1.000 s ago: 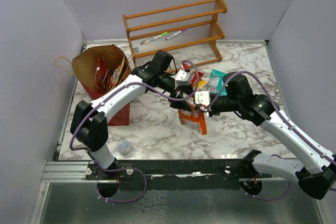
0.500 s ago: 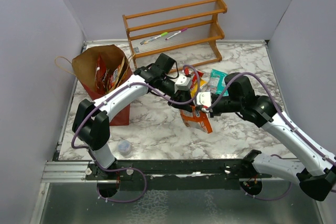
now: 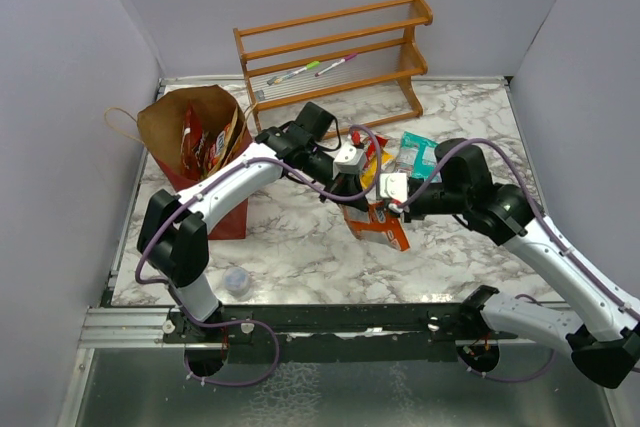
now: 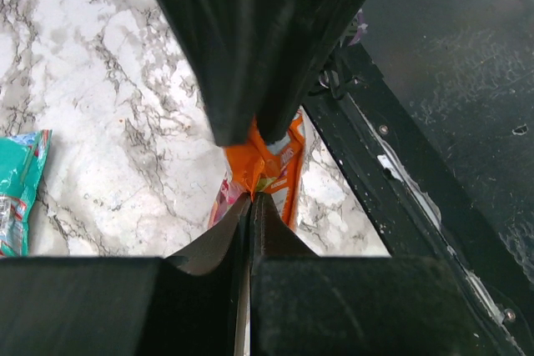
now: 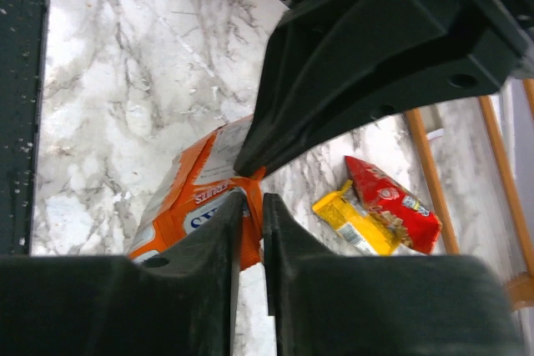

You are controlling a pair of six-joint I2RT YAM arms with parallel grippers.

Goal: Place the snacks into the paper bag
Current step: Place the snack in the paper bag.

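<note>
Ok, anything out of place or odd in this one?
Only the orange foil snack packet: it dangles by its top edge, pinched in the shut left gripper, with the right gripper at the same edge. Nothing looks spilled or torn, and the dark-red paper bag stands upright.

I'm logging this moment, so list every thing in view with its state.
Orange packet: held up by its top edge.
Left hand: shut on the orange packet.
Right hand: nearly closed at the packet; grip unclear.
Paper bag: upright, open, packets inside.
Teal packet: flat on the table.
Red packet: lying on the table.
Yellow packet: lying against the red one.
Cup: on the table, near the front edge.
Pens: lying on the rack.
</note>
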